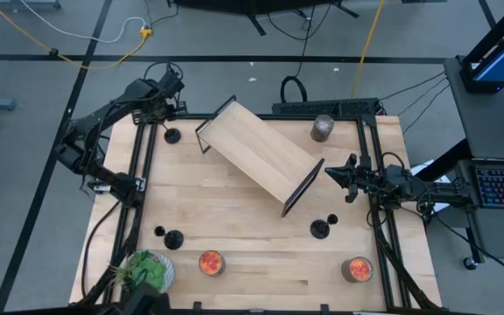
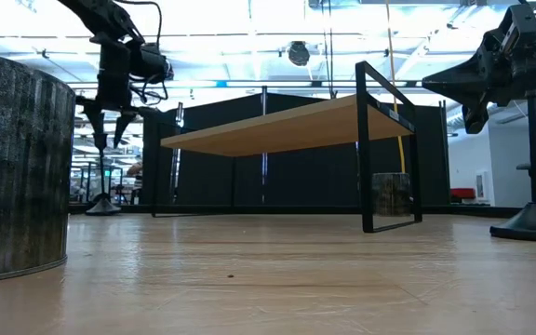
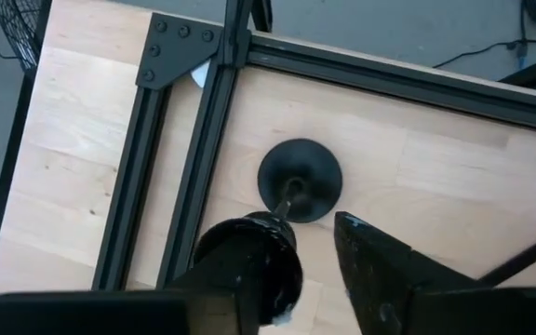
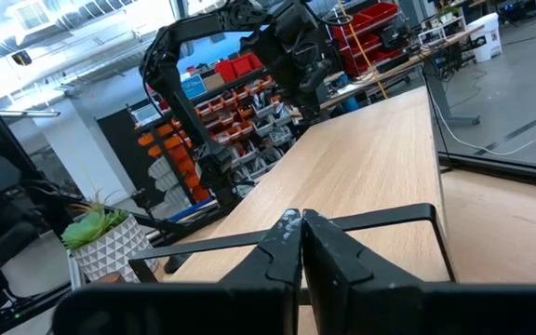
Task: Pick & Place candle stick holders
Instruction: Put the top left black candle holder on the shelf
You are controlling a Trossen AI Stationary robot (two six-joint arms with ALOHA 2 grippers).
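Left gripper (image 1: 172,112): poised above the table's far-left corner, fingers spread apart and pointing down, grasping nothing; the low view shows the tips (image 2: 98,140) hanging well clear of the wood.
First small matte-black candle stick holder (image 3: 300,180): directly beneath the left gripper, standing on its round flat base just inside the black frame rail (image 3: 197,158) (its stem and cup rise toward the wrist camera, between the fingers).
Second small matte-black candle stick holder (image 1: 174,238): near the front-left, close to the potted green plant in a white faceted pot (image 1: 147,270).
Third small matte-black candle stick holder (image 1: 320,229): right of centre, in front of the shelf.
Right gripper (image 1: 333,173): at the right edge, raised off the table, fingers clenched together on nothing, beside the shelf's end frame.
Light wooden shelf with black metal end frames (image 1: 258,153): standing diagonally mid-table.
Grey cylindrical jar (image 1: 323,128): at the far edge.
Two round jars with orange-red tops (image 1: 211,262): along the front.
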